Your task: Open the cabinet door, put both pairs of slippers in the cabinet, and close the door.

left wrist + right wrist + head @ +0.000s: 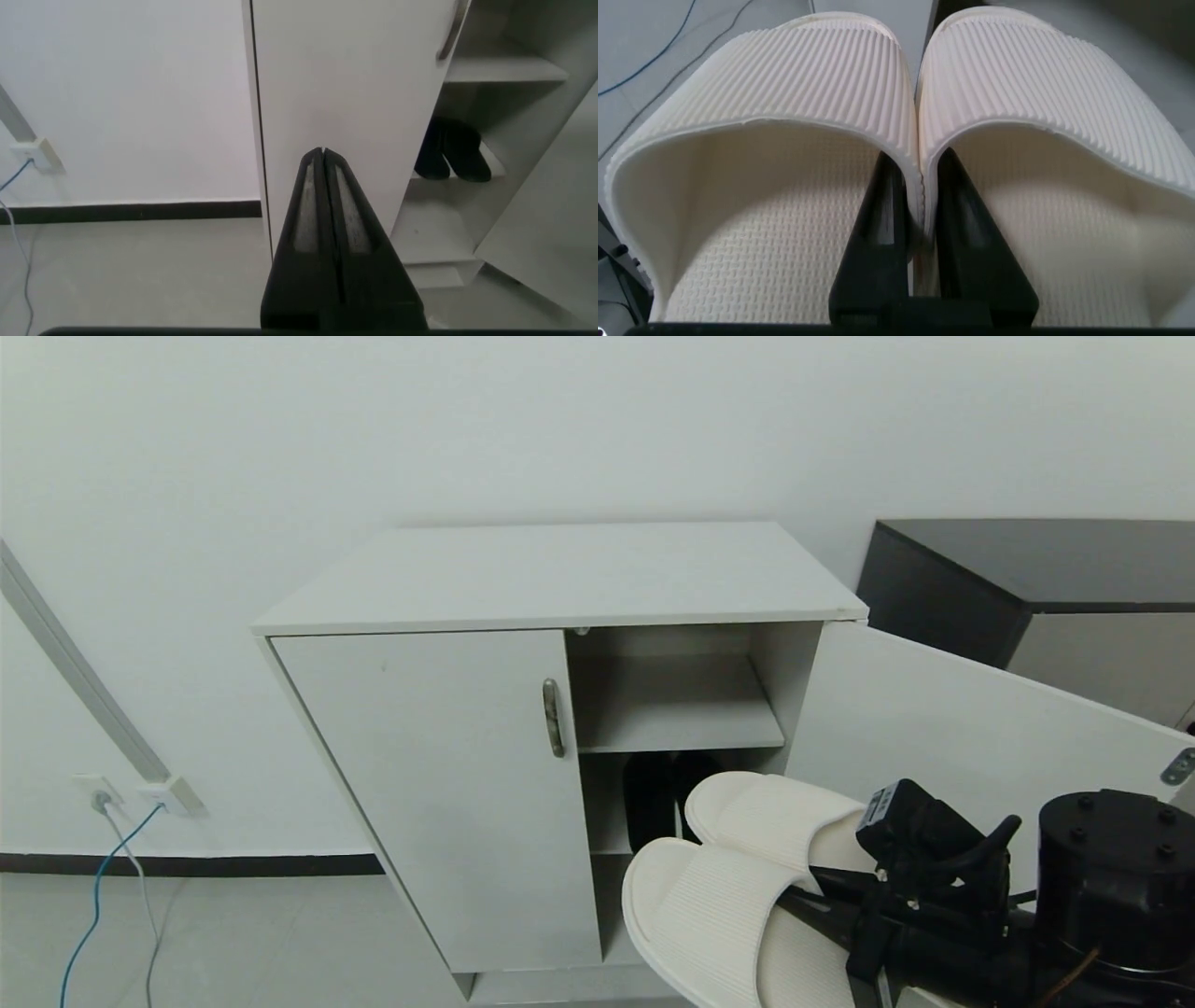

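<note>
- At the far left, on the wall, a wall socket (168, 795) trails its cables to the floor, well away from the action.
- The left gripper (322, 168) hangs in front of the cabinet (579, 574), facing its closed left door (439, 784). Its fingers are pressed together with nothing between them.
- Past the handle (554, 717), the right-hand compartment stands open. The black slippers (651, 800) sit side by side on its middle shelf.
- Just in front of that opening, the white slippers (738, 896) are up off the floor, toes toward the cabinet. The right gripper (921, 187) comes in from the heel end, its fingers pinching the two inner strap walls together.
- The step in hand, as I read it, is getting this second pair inside.
- Hold the pinch firm so neither slipper peels away, and keep the toes level.
- The lower shelf (432, 229) under the black pair looks the likelier spot. Go in straight so the soles pass over the shelf edge without nudging the black pair.
- On the right, the open right door (952, 728) stands close beside the arm. Keep off it; it has yet to be shut.
- Far right, a dark unit (1027, 579) stands against the wall.
- There's no writing I can read on the slippers, the doors or the cabinet.
</note>
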Motion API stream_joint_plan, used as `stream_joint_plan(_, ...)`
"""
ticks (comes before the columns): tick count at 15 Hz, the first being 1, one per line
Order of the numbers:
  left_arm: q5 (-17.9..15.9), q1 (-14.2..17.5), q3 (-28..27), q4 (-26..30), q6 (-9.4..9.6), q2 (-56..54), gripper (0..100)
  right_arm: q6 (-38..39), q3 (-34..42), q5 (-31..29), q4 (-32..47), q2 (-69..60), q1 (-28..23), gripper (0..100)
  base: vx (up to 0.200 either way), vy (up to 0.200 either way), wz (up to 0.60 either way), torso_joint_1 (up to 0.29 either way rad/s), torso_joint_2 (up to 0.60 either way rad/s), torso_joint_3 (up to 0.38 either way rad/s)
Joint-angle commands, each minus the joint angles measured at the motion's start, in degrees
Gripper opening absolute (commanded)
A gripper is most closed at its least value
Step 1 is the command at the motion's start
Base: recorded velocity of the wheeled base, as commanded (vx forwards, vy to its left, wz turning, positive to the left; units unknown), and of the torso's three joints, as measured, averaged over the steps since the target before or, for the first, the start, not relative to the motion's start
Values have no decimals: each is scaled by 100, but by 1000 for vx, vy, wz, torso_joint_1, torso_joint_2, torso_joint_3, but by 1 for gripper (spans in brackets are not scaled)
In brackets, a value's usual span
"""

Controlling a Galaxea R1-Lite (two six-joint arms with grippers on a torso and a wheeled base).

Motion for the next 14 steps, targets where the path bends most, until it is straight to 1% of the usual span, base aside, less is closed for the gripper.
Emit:
stream_joint_plan(1,4,4,-9,-2,-2,-1,0,-2,-5,-1,-5,15,-1,0,0,0,0,-159,491,339)
stream_joint_plan(8,4,4,0,-2,-11,-1,0,-2,-5,17,-5,42,-1,0,0,0,0,-113,466,350)
stream_joint_plan(14,4,4,0,-2,-2,-1,0,-2,-5,8,-5,42,52,0,0,0,0,-27,412,384)
